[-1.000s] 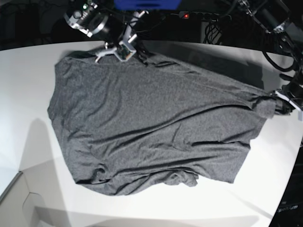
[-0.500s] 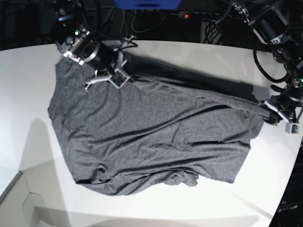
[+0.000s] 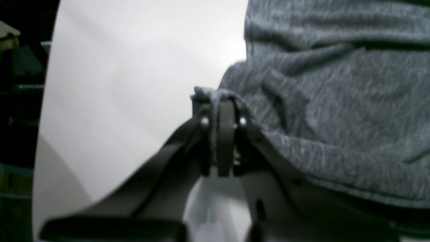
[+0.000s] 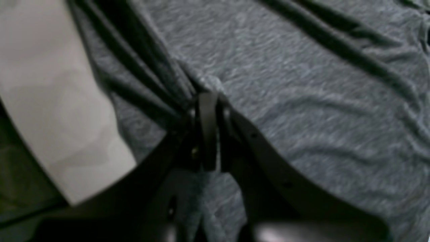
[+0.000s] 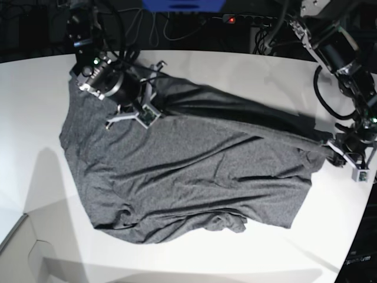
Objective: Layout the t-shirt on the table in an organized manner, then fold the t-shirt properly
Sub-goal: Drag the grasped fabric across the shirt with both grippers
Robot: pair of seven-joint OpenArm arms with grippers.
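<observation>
Judging progress from the left wrist view, the left claw (image 3: 220, 111) is clenching a bunched corner of the t-shirt (image 3: 336, 101) over the white surface (image 3: 134, 84), so layout is under way and folding is not yet begun. Moving to the right wrist view, the right claw (image 4: 208, 104) is pinching a pleated ridge of cloth. Closing with the base view, one t-shirt (image 5: 188, 171) is lying rumpled across one surface (image 5: 35, 106), stretched between two claws, left (image 5: 337, 154) and right (image 5: 143, 112).
</observation>
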